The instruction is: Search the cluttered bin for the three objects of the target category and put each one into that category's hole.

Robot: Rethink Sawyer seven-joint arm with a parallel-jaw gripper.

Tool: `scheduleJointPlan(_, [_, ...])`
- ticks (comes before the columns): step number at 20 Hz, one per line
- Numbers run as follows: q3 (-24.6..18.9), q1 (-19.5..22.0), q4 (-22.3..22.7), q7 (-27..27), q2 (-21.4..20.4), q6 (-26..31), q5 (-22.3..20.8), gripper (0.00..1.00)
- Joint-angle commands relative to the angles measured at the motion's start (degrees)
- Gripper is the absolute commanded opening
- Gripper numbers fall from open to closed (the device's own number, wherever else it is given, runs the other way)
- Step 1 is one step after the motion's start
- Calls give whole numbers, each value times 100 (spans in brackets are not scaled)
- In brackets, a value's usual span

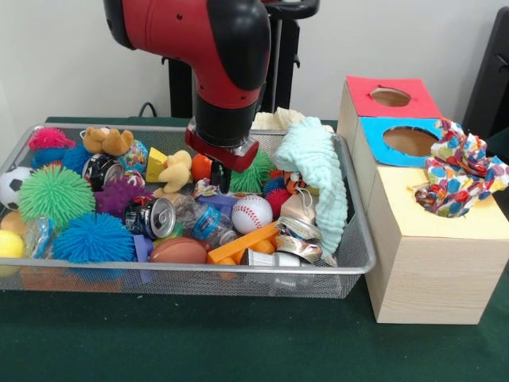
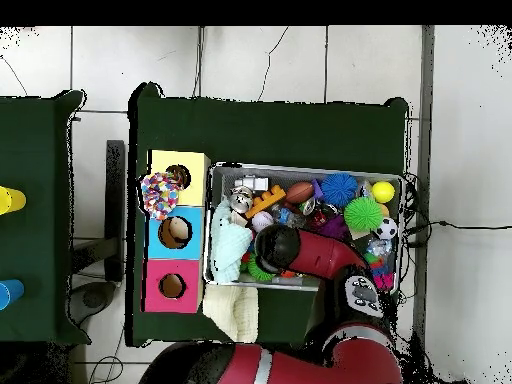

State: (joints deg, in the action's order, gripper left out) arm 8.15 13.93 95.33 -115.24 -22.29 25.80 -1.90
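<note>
Green cloth covers the table (image 1: 238, 342) in the front view, and a wire-mesh bin (image 1: 350, 267) sits on it packed with balls, cans, plush toys and cloths. At 3 o'clock of the bin stands a wooden box with three holes: a red-topped hole (image 1: 390, 97) farthest back, a blue-topped hole (image 1: 409, 141) in the middle, and a yellow-topped hole (image 1: 457, 211) nearest, where a multicoloured patterned cloth (image 1: 461, 171) is already stuffed half in. The gripper (image 1: 224, 185) hangs low over the bin's middle, just beside a yellow plush duck (image 1: 176, 169) and a green spiky ball (image 1: 254, 173); its dark fingers stand closed among the clutter. A pale mint cloth (image 1: 318, 171) lies inside the bin along its 3 o'clock side, likely the next target if cloths are the category.

Seen from overhead, the arm covers the bin's lower middle. The mint cloth (image 2: 232, 245) lies at the bin's 9 o'clock edge, beside the blue hole (image 2: 175, 232), and the patterned cloth (image 2: 158, 195) sits on the yellow top. Another cream cloth (image 2: 238, 312) lies on the table outside the bin at 7 o'clock.

A good grasp would pinch the mint cloth at a raised fold, lift high enough to clear the rim, then push it well into the yellow hole.
</note>
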Motion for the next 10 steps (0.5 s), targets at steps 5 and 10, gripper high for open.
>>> scheduleJointPlan(5, [-175, -117, -125, -550, -364, 868, 184, 0])
scheduleJointPlan(10, [-167, -119, 177, -489, -1241, 1817, 295, 0])
